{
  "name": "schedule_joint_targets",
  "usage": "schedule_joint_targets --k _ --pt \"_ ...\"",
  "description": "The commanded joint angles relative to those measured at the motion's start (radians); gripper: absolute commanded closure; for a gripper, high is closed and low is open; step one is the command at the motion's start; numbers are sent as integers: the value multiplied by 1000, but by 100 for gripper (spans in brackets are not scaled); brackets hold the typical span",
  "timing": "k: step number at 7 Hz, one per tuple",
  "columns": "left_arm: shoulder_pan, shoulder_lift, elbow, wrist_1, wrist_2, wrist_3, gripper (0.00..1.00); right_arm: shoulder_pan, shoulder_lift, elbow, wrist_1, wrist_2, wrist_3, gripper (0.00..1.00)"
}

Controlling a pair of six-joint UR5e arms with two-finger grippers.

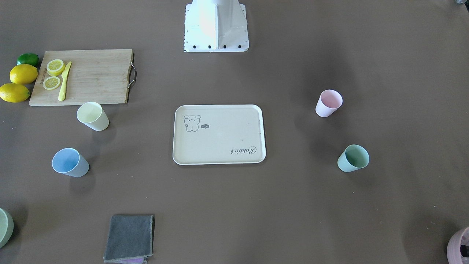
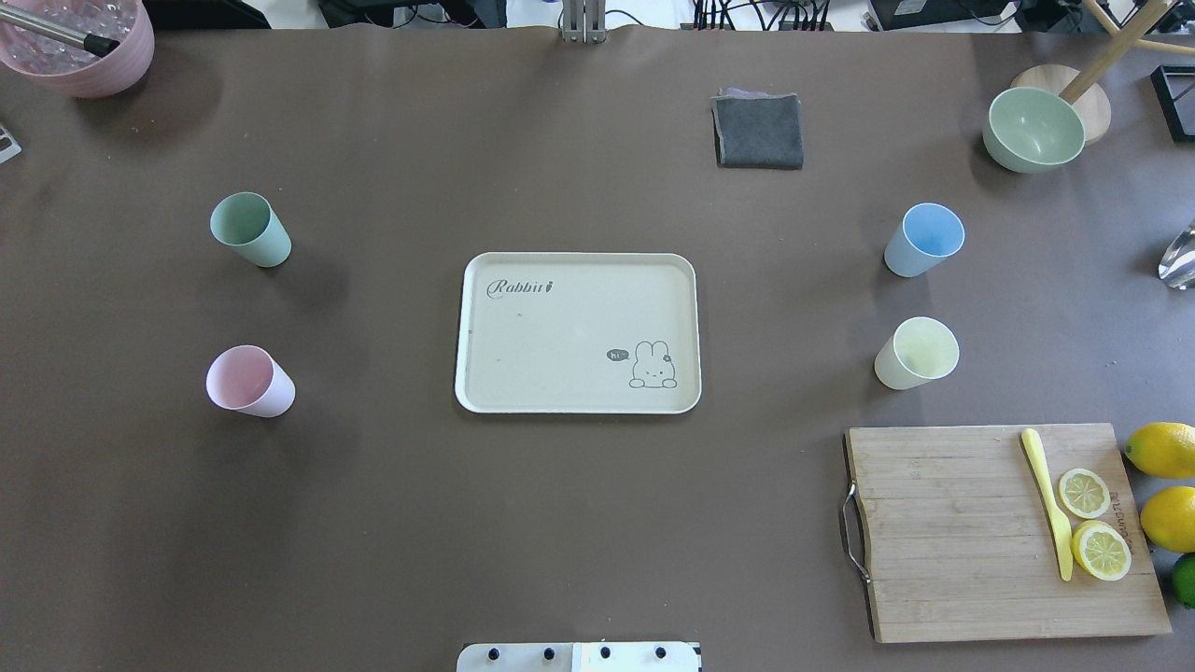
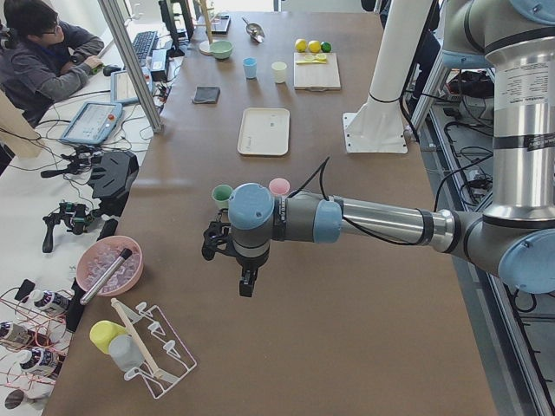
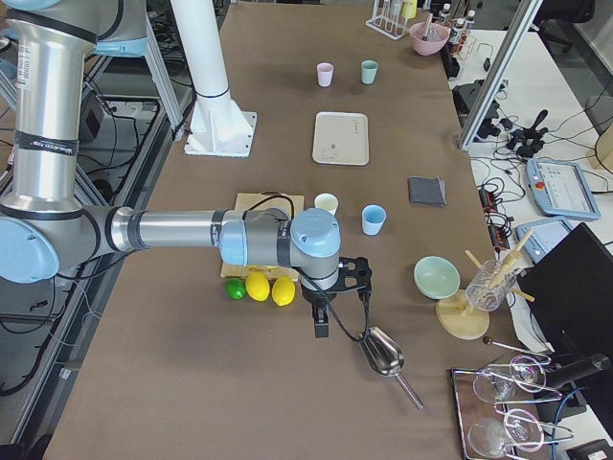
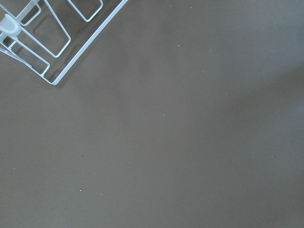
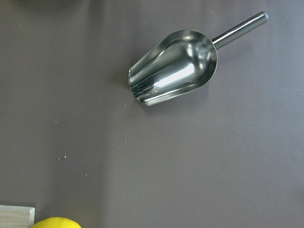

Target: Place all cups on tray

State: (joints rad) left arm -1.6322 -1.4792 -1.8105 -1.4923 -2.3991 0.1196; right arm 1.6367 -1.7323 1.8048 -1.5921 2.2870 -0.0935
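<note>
The cream tray (image 2: 577, 332) with the rabbit drawing lies empty at the table's middle. Several cups stand upright on the table around it. A green cup (image 2: 249, 229) and a pink cup (image 2: 249, 381) stand to its left. A blue cup (image 2: 924, 240) and a pale yellow cup (image 2: 917, 352) stand to its right. My left gripper (image 3: 247, 288) shows only in the exterior left view, hanging over bare table far from the cups. My right gripper (image 4: 321, 326) shows only in the exterior right view, near the lemons. I cannot tell whether either is open or shut.
A wooden cutting board (image 2: 1004, 527) with lemon slices and a yellow knife lies at near right, lemons (image 2: 1162, 450) beside it. A grey cloth (image 2: 758, 131), green bowl (image 2: 1033, 129) and pink bowl (image 2: 79, 42) sit at the far edge. A metal scoop (image 6: 173, 66) lies under my right wrist, a wire rack (image 5: 47, 38) under my left.
</note>
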Motion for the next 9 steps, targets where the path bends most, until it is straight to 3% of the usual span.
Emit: schedule_joint_targets --k 1,2,4,6,7,9 --pt "0 -22 -25 -2 -3 0 2 0 5 13 0 0 0 0" --pt "0 -21 -42 -32 -2 2 2 0 -3 14 0 -3 0 0" --pt "-2 -12 -17 -208 -2 -6 2 0 -3 19 4 2 1 0" --pt "0 -29 -23 -314 -11 -12 2 2 13 99 9 -3 14 0" --pt "-8 -83 11 -418 7 -15 1 5 55 102 62 -6 18 0" --pt "-12 -104 7 -469 -3 -109 2 8 62 82 118 32 15 0"
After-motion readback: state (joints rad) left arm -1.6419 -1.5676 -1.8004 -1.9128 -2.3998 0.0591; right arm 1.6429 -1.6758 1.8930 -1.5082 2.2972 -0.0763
